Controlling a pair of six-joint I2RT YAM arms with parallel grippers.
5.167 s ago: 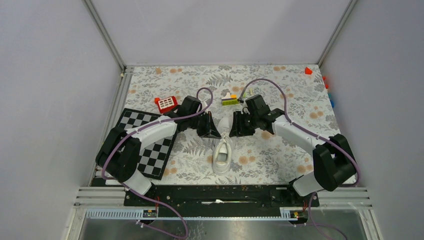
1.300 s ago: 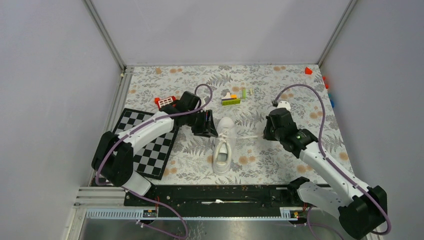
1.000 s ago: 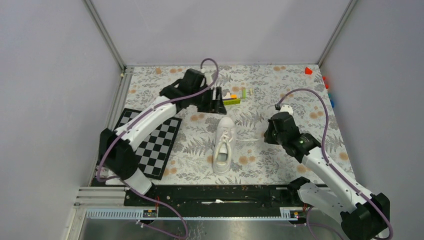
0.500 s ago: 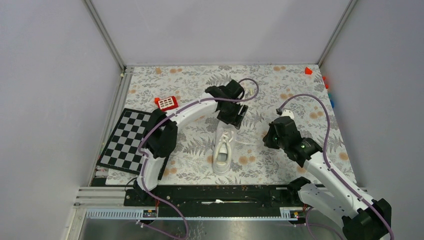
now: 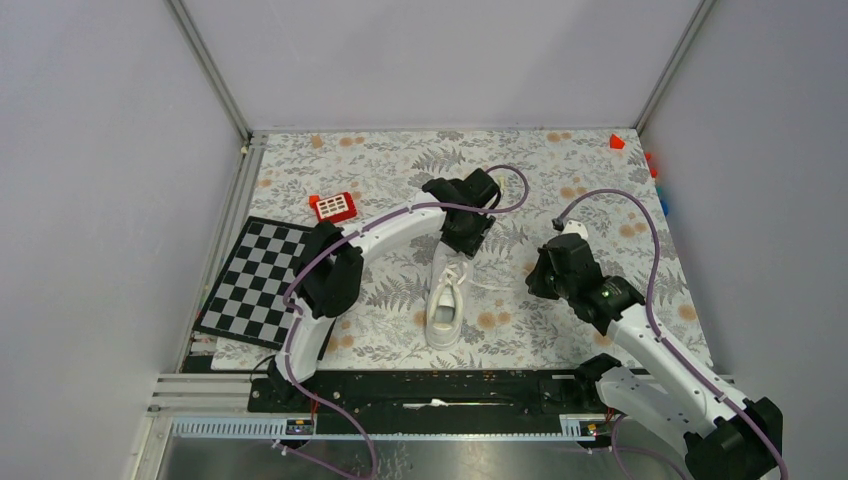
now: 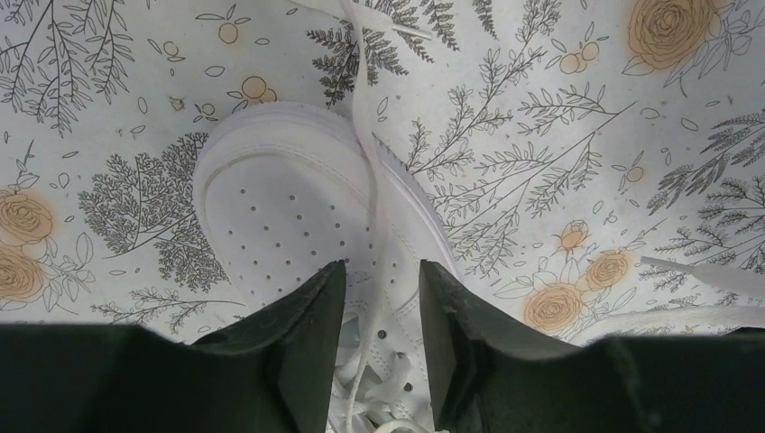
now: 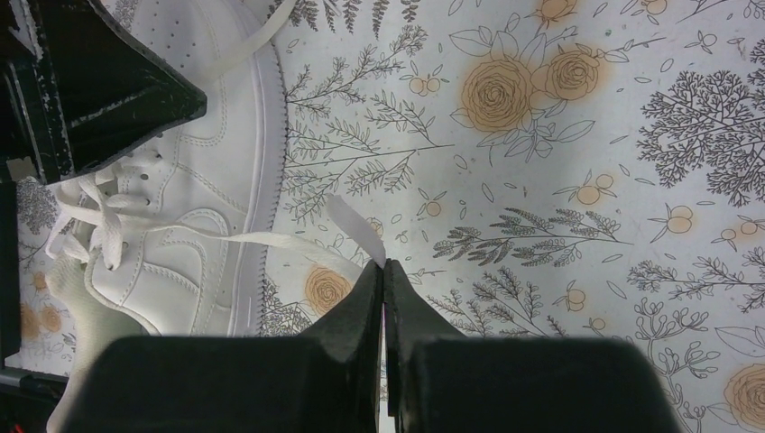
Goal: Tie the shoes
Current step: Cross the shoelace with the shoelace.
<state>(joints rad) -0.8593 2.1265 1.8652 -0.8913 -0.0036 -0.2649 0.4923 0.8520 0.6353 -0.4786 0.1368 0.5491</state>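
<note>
Right gripper (image 7: 382,275) pinches lace end (image 7: 350,225), hold taut; left gripper (image 6: 379,325), jaws apart astride other lace (image 6: 361,135) on sneaker (image 6: 271,216): close centred.

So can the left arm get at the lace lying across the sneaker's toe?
Probably yes: the left gripper hangs over the sneaker, jaws apart; that lace runs between its fingers, uncovered.

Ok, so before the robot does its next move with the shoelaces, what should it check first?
1. right gripper shut on the side lace: ok.
2. side lace runs free from the shoe to that grip: ok.
3. toe lace lies between the jaws of the left gripper: ok.
4. left gripper shut on the toe lace: not ok, jaws apart.
5. shoe sits on its sole: ok.
</note>
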